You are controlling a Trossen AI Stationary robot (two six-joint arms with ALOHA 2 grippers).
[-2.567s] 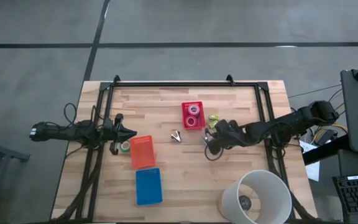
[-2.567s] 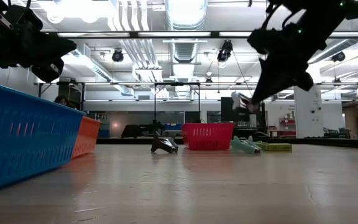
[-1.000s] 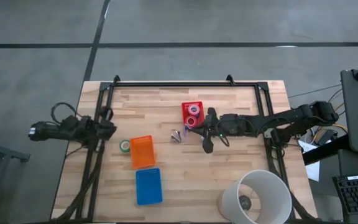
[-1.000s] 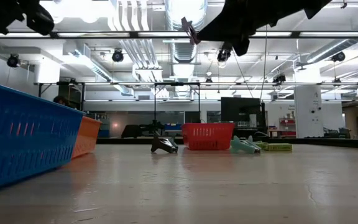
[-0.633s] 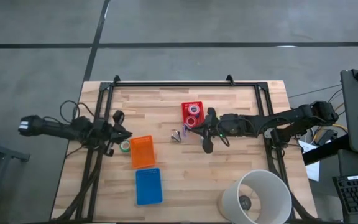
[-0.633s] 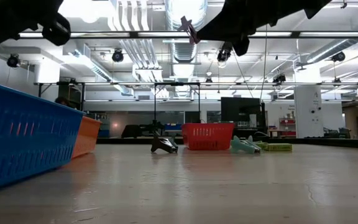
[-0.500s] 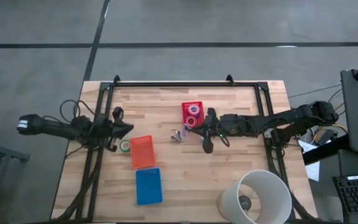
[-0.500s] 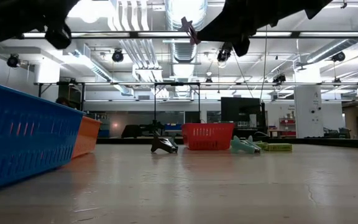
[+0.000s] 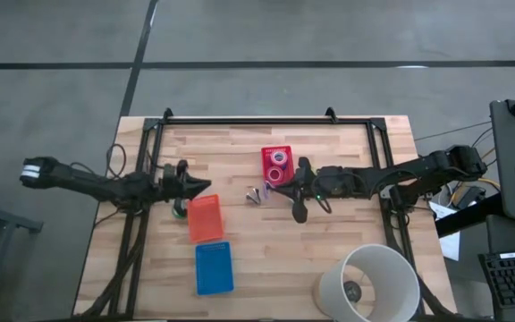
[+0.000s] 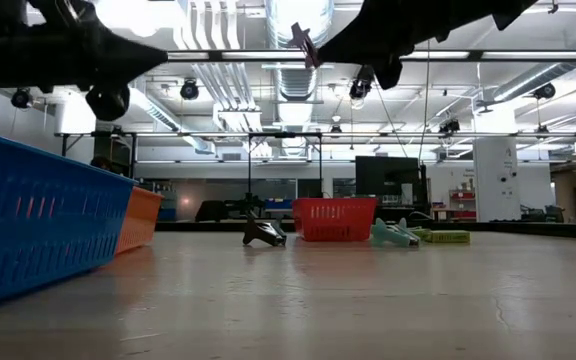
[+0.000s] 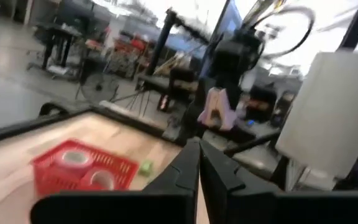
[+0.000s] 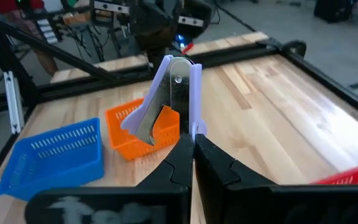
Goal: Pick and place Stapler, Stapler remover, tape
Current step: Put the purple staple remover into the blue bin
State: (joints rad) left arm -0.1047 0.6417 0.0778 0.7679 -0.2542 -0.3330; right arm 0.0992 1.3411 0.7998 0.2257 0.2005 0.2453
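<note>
My right pincer (image 12: 192, 140), clamped on the remover (image 12: 169, 99), hangs over mid-bench; next I must carry it left to the orange bin (image 9: 206, 217), where my shut left pincer (image 9: 206, 186) hovers.

High view straight down over the whole surface (image 9: 347, 228) with the red basket (image 9: 276, 165) near centre, low view level at surface height facing that basket from afar, left wrist view facing it closer, right wrist view looking away toward the orange basket (image 12: 143, 132).
</note>
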